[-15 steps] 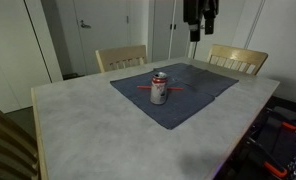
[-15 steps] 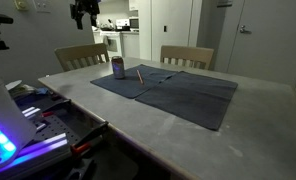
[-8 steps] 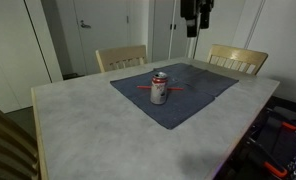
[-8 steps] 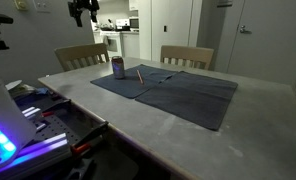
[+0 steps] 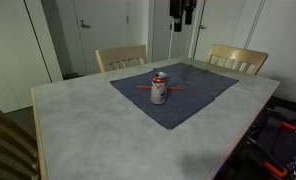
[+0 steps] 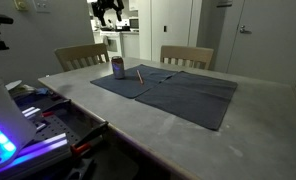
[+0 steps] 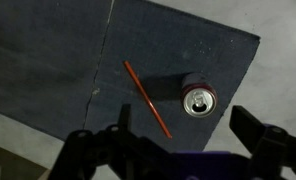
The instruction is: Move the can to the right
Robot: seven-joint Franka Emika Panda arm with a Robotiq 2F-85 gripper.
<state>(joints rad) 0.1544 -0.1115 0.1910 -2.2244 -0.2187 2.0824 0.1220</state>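
Tool (image 5: 181, 10) at top edge of frame, high over table (image 5: 78, 120), spread wide, empty. Can (image 5: 159, 88) upright mid-frame on dark cloth (image 5: 203, 85), red stick (image 7: 148, 98) just beside. Best: centre over can, descend straight, miss stick, squeeze gently.

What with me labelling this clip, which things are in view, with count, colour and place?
can: one, silvery-white with red, upright on the cloth
stick: one, red, lying on the cloth beside the can
cloth: one, dark blue-grey, spread on the table
table: one, pale grey
chairs: two, light wood, at the table's far edge
claw: one, black, open, high above the table
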